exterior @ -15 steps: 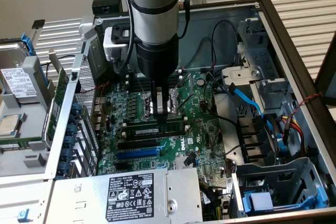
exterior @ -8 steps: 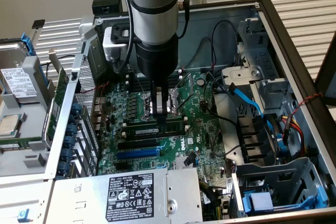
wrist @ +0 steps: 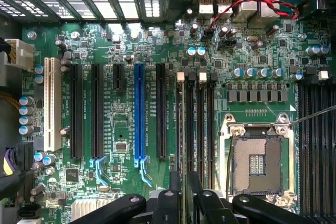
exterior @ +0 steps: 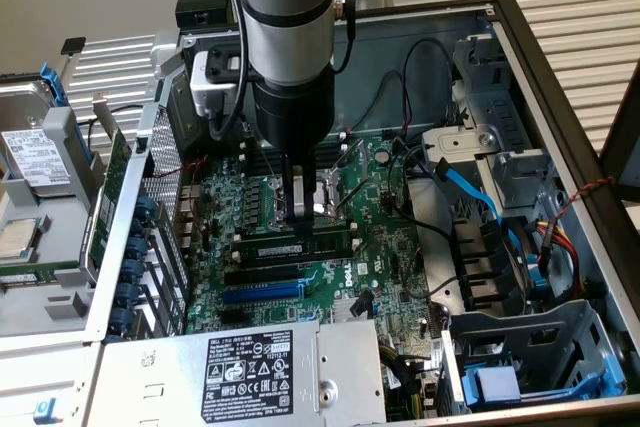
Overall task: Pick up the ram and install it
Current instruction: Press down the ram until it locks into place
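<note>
**Item: gripper (exterior: 298, 215).** Two narrow fingers pointed straight down at mid-frame in the exterior view. They stood close together and pinched the top edge of the ram (exterior: 330, 244). I judged it a grip, though the contact itself was shadowed.

**Step in hand, as judged: seating the stick.**
- Keep the stick level along its whole length.
- Keep it square over its slot, notch matched to the key.
- Press straight down. Any tilt could jam one end or strain the white end clips.
- The grip sat about at the stick's middle, so either end could ride high.

**Item: the ram.** A long, thin, dark-green stick with a row of black chips and a pale label strip. It lay left to right just below centre of the exterior view, along the memory slots (wrist: 201, 129). I could not tell whether it was fully home.

**Surroundings.**
- The open CPU socket (wrist: 260, 156) sat just behind.
- The blue expansion slot (exterior: 262, 292) lay nearer the lower edge.
- All of it was on the green motherboard (exterior: 385, 252).
- The power supply (exterior: 250, 372) sat at lower left.
</note>
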Controlling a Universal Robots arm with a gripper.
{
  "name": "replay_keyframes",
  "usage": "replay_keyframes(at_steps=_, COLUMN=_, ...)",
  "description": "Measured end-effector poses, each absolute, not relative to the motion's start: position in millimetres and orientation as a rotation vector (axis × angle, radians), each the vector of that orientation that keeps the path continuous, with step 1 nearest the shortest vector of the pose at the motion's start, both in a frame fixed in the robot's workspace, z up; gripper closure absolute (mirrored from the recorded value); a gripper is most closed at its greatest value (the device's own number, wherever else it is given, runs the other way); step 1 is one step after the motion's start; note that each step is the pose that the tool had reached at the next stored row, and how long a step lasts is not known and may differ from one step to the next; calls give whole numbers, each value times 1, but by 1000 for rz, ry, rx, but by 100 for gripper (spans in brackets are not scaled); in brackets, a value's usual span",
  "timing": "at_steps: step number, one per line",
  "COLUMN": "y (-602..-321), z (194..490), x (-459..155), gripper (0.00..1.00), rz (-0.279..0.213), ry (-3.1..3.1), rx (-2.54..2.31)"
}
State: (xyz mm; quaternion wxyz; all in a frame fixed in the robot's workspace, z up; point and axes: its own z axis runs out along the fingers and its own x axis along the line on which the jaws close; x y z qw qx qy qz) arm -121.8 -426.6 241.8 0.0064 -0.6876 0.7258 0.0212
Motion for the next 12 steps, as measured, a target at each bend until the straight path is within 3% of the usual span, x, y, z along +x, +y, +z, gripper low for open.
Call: replay_keyframes(at_steps=12, y=-426, z=242, x=-122, gripper=80, rz=88, ry=2260, rx=-2142)
